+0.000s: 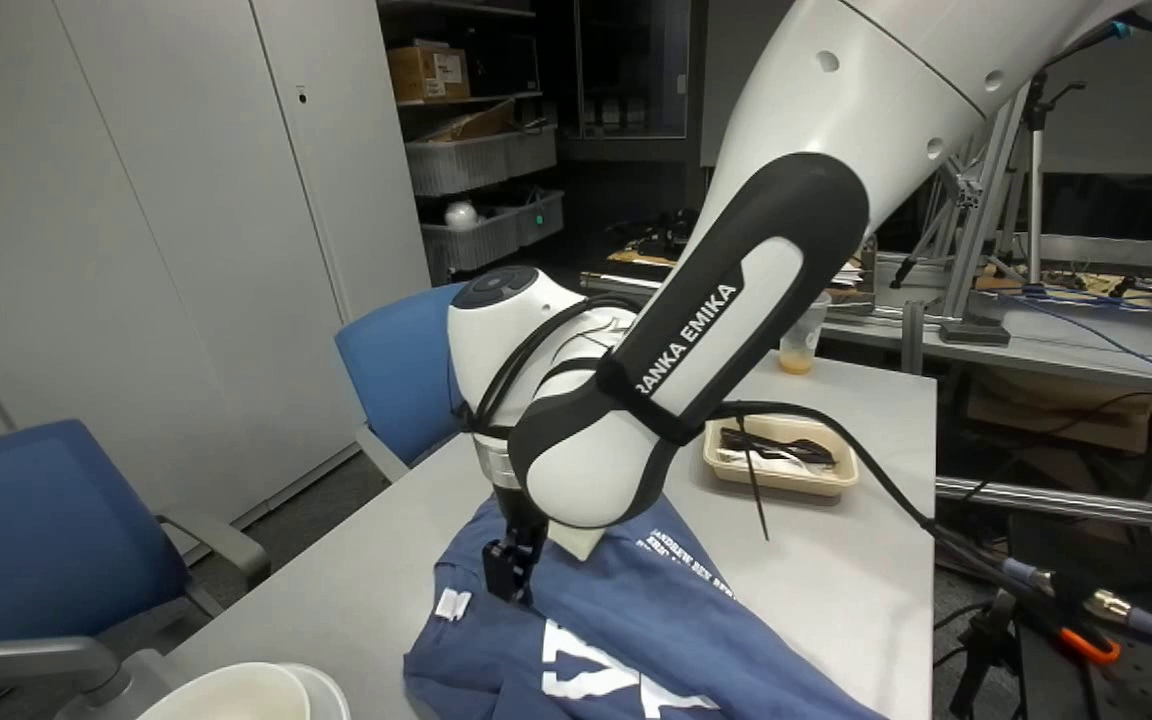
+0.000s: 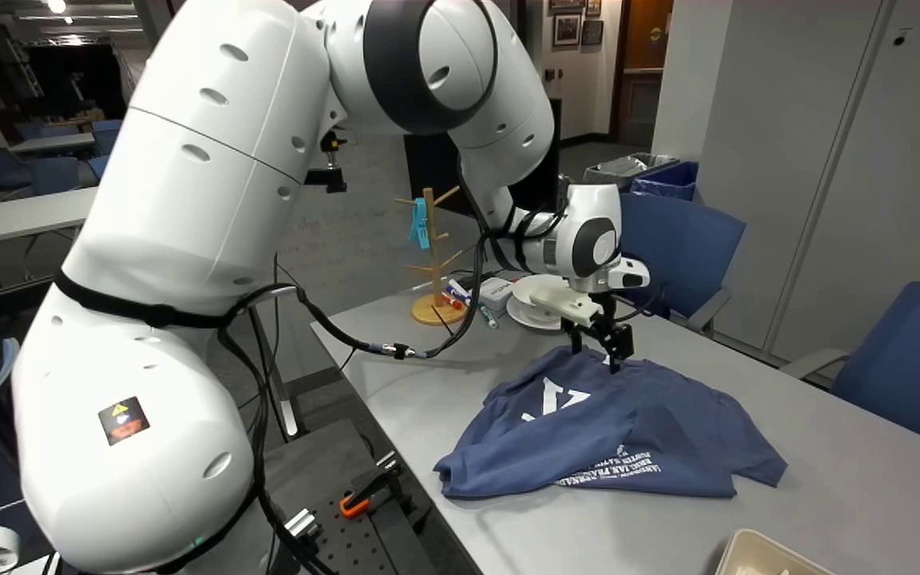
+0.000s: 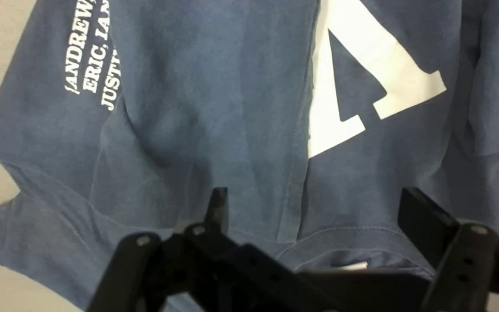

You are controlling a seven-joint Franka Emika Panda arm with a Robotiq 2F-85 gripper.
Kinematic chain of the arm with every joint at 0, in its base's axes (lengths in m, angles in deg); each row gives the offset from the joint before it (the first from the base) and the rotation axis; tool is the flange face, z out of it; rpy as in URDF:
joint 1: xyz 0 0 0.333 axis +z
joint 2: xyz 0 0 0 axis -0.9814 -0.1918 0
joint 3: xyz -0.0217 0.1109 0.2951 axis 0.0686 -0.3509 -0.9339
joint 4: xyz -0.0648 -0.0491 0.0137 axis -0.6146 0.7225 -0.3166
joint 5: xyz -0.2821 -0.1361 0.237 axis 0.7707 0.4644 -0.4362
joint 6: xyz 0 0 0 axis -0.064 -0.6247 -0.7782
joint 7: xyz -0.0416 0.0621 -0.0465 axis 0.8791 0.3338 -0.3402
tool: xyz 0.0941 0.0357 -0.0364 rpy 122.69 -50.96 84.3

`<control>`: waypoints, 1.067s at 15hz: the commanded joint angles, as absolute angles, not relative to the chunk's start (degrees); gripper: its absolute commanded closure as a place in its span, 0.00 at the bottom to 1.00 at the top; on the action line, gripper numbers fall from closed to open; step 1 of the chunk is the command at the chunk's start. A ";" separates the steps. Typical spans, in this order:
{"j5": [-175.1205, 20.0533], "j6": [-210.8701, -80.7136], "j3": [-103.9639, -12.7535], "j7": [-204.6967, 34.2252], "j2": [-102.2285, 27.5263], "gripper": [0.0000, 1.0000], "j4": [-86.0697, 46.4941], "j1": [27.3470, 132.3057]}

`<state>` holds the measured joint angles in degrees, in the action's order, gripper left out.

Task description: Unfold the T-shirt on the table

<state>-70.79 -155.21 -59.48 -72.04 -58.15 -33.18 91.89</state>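
While the claw (image 3: 316, 201), spread wide and holding nothing, hangs over it, the dark blue T-shirt (image 2: 580, 427) lies rumpled and partly folded over itself on the tabletop (image 2: 867, 487); in an exterior view, a wooden stand (image 2: 434, 259) rises far left and a beige tray (image 2: 735, 551) sits near right

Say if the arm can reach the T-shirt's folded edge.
Likely yes: in the wrist view, the T-shirt shows its folded edge between the fingers of the open gripper, nothing visibly blocking it.
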 commanded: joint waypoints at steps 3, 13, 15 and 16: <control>-70.64 -155.11 -58.76 -72.15 -62.13 0.00 -29.70 92.05; -71.00 -153.61 -57.52 -73.35 -71.50 0.01 -19.10 91.50; -70.90 -153.43 -57.07 -73.41 -72.93 0.04 -17.55 91.47; -70.95 -153.28 -56.85 -73.36 -73.53 0.05 -16.91 91.44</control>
